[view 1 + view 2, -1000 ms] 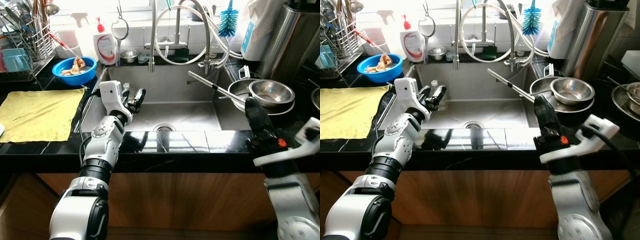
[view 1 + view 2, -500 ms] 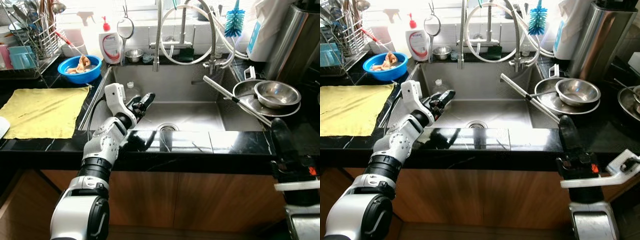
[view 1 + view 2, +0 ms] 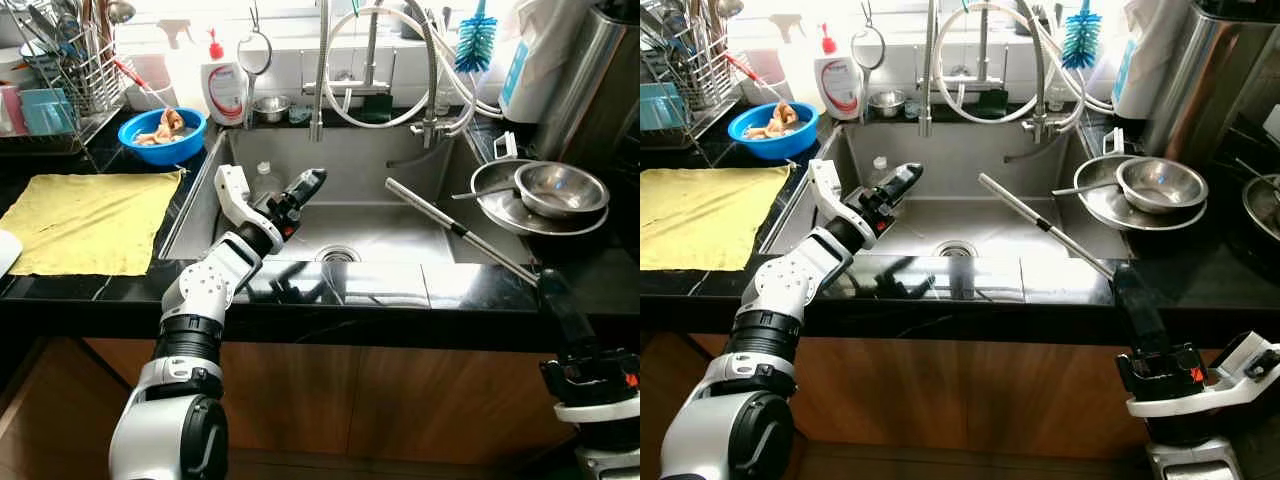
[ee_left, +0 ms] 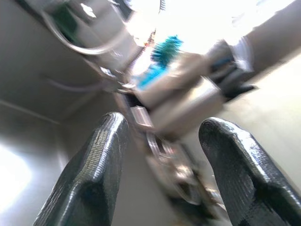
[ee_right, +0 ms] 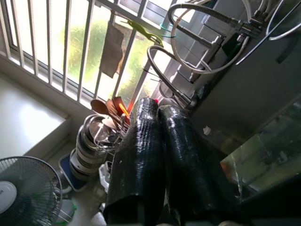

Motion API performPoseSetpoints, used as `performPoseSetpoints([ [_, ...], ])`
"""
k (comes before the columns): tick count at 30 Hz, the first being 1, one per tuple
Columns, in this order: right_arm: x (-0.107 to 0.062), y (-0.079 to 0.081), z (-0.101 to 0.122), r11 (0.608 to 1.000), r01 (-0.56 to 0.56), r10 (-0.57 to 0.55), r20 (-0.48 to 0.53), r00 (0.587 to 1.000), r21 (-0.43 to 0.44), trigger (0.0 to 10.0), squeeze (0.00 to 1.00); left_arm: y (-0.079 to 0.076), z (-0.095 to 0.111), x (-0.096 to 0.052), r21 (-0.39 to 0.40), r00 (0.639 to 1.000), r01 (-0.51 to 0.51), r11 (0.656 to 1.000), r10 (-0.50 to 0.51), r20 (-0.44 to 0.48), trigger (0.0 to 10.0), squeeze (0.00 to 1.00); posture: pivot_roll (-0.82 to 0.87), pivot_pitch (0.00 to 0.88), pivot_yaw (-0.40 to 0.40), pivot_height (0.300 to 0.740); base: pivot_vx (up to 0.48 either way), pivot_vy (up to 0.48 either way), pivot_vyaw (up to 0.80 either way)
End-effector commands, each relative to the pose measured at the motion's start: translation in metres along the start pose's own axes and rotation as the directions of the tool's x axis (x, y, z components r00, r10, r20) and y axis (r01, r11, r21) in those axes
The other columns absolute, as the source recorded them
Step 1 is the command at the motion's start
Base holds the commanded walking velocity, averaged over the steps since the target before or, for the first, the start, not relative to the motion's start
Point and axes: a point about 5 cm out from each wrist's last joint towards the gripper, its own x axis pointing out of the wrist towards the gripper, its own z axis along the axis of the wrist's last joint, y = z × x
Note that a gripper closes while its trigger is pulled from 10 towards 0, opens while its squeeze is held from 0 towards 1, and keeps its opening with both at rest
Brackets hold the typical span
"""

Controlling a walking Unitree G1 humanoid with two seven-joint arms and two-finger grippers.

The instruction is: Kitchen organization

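Sink (image 3: 420, 225) is lying ahead in the black counter (image 3: 330, 300); nearest, the right gripper (image 3: 1137, 305) is hanging fingers pressed together (holding a thin metal rod) at the counter's front edge, while the left gripper (image 3: 306, 187) is reaching over the basin, fingers parted, and steel bowls (image 3: 545, 190) are sitting beyond

One blue bowl (image 3: 161, 136), one yellow cloth (image 3: 90, 222), one soap bottle (image 3: 226, 88), one bottle brush (image 3: 476, 42).
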Motion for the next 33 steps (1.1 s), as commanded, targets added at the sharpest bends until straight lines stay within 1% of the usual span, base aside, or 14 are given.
performPoseSetpoints([
  [1,0.000,0.001,0.000,1.000,-0.010,0.010,-0.007,1.000,-0.001,10.0,0.00,-0.011,-0.004,0.002,-0.007,0.997,0.070,0.998,-0.070,-0.037,10.0,0.00,-0.03,0.000,0.040,0.740,0.000,0.000,0.00],
  [5,0.002,0.003,-0.005,1.000,-0.020,0.019,-0.045,0.999,-0.007,10.0,0.00,-0.019,-0.009,0.003,-0.066,0.992,0.116,0.991,-0.119,-0.052,10.0,0.00,-0.04,0.000,0.039,0.740,0.000,0.000,0.00],
  [20,0.005,0.011,-0.008,0.995,-0.095,0.095,-0.062,0.994,-0.005,10.0,0.00,-0.030,-0.021,-0.001,-0.068,0.981,0.147,0.987,-0.154,-0.120,10.0,0.00,-0.03,0.000,0.038,0.740,0.000,0.000,0.00],
  [21,0.004,0.010,-0.009,0.995,-0.095,0.095,-0.067,0.993,-0.003,10.0,0.00,-0.030,-0.021,-0.001,-0.071,0.981,0.146,0.987,-0.154,-0.116,8.4,0.00,-0.03,0.000,0.037,0.740,0.000,0.000,0.00],
  [22,0.004,0.010,-0.010,0.996,-0.093,0.092,-0.074,0.993,-0.002,10.0,0.00,-0.030,-0.021,-0.001,-0.072,0.981,0.146,0.987,-0.153,-0.116,6.1,0.00,-0.03,0.000,0.037,0.740,0.000,0.000,0.00],
  [23,0.004,0.009,-0.011,0.996,-0.091,0.091,-0.080,0.993,-0.002,10.0,0.00,-0.030,-0.021,-0.001,-0.073,0.981,0.145,0.987,-0.153,-0.117,6.1,0.00,-0.03,0.000,0.037,0.740,0.000,0.000,0.00],
  [24,0.004,0.009,-0.012,0.996,-0.090,0.090,-0.088,0.992,-0.002,10.0,0.00,-0.031,-0.022,-0.001,-0.074,0.981,0.145,0.987,-0.153,-0.121,4.8,0.00,-0.03,0.000,0.037,0.740,0.000,0.000,0.00],
  [25,0.004,0.009,-0.013,0.996,-0.093,0.093,-0.094,0.991,-0.001,10.0,0.00,-0.031,-0.023,-0.001,-0.077,0.980,0.146,0.986,-0.155,-0.124,4.4,0.00,-0.03,0.000,0.037,0.740,0.000,0.000,0.00],
  [27,0.004,0.010,-0.015,0.995,-0.104,0.104,-0.100,0.990,0.000,10.0,0.00,-0.033,-0.025,-0.001,-0.093,0.977,0.153,0.984,-0.164,-0.133,5.4,0.00,-0.03,0.000,0.037,0.740,0.000,0.000,0.00],
  [28,0.004,0.010,-0.015,0.994,-0.106,0.105,-0.101,0.989,0.000,10.0,0.00,-0.034,-0.026,-0.001,-0.097,0.977,0.155,0.983,-0.167,-0.135,5.4,0.00,-0.03,0.000,0.037,0.740,0.000,0.000,0.00],
  [30,0.004,0.010,-0.015,0.994,-0.108,0.108,-0.101,0.989,0.000,10.0,0.00,-0.034,-0.027,-0.002,-0.098,0.976,0.156,0.983,-0.168,-0.136,6.9,0.00,-0.03,0.000,0.037,0.740,0.000,0.000,0.00],
  [31,0.004,0.010,-0.015,0.994,-0.110,0.109,-0.102,0.989,0.000,10.0,0.00,-0.035,-0.027,-0.002,-0.098,0.976,0.155,0.983,-0.168,-0.136,6.9,0.00,-0.03,0.000,0.037,0.740,0.000,0.000,0.00],
  [32,0.004,0.010,-0.015,0.994,-0.111,0.110,-0.103,0.989,0.000,10.0,0.00,-0.035,-0.027,-0.002,-0.103,0.976,0.156,0.982,-0.169,-0.135,5.8,0.00,-0.03,0.000,0.037,0.740,0.000,0.000,0.00],
  [33,0.004,0.010,-0.015,0.994,-0.111,0.111,-0.103,0.989,0.000,10.0,0.00,-0.035,-0.027,-0.002,-0.104,0.976,0.156,0.982,-0.170,-0.134,5.8,0.00,-0.03,0.000,0.037,0.740,0.000,0.000,0.00],
])
